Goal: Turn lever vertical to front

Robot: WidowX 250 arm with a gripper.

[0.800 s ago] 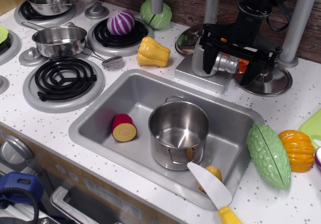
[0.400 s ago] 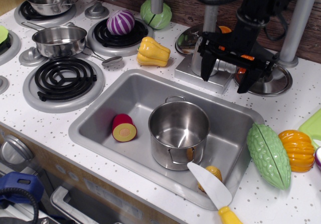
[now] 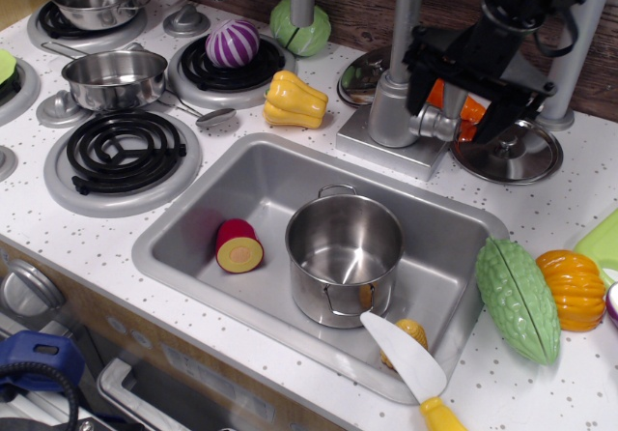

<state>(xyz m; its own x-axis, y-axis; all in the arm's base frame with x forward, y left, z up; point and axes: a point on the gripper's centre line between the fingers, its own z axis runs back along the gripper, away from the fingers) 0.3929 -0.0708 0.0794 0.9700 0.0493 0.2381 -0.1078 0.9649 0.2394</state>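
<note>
The grey tap body stands on its base behind the sink. Its stubby side cylinder points right. The lever's flat paddle is not clearly visible; it seems to sit at the cylinder, partly behind my gripper. My black gripper hangs just above and to the right of the cylinder. Its jaws are spread wide and hold nothing. One finger is by the tap body and the other finger is over the pot lid. The tall tap spout rises behind.
The sink holds a steel pot and a halved red fruit. A toy knife lies on the sink's front right rim. A steel lid and an orange item lie behind the gripper. A yellow pepper is left of the tap. A green gourd is at the right.
My gripper has lifted off the side cylinder and moved up and to the right. The cylinder, which sat between the fingers before, now shows below them.
</note>
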